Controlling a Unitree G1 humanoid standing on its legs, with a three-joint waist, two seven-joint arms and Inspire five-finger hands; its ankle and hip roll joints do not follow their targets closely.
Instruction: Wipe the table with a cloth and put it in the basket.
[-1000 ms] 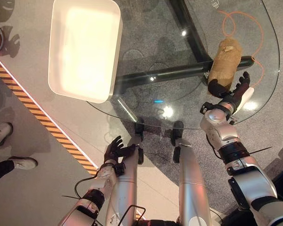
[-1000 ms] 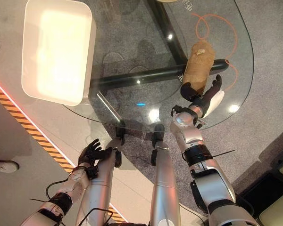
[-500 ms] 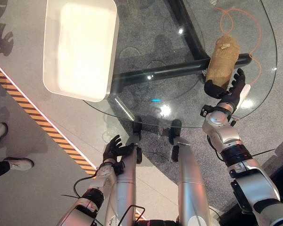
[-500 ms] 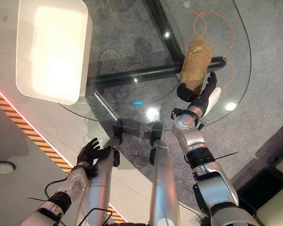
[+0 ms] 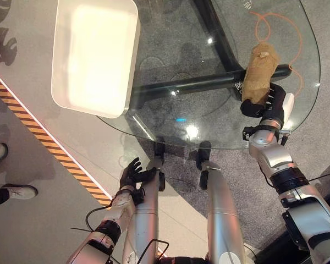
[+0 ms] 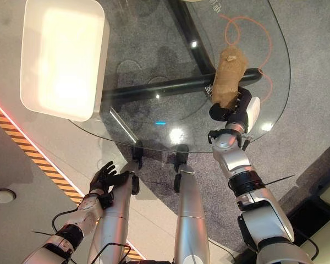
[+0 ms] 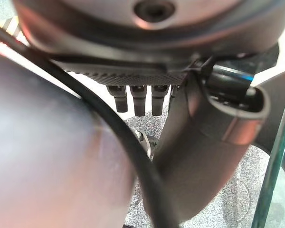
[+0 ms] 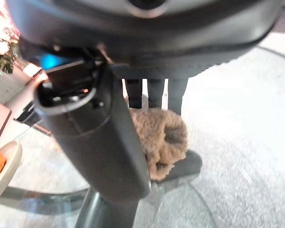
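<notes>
Left eye view: my right hand is clutching the brown cloth at upper right; my left hand is hanging slack, lower left.

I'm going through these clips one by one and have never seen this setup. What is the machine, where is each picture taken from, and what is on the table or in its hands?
It is a humanoid robot with two silver arms ending in dark hands. Two pictures come from the two eyes of a camera on its head, looking down; the other two come from cameras on each wrist, looking along that hand. Before it stands a glass table. A white basket sits at the table's left end, and a brown fluffy cloth lies bunched at its right end. The right hand is at the cloth's near end, fingers and thumb closing round it. The left hand hangs low beside the robot, fingers relaxed, holding nothing.
</notes>
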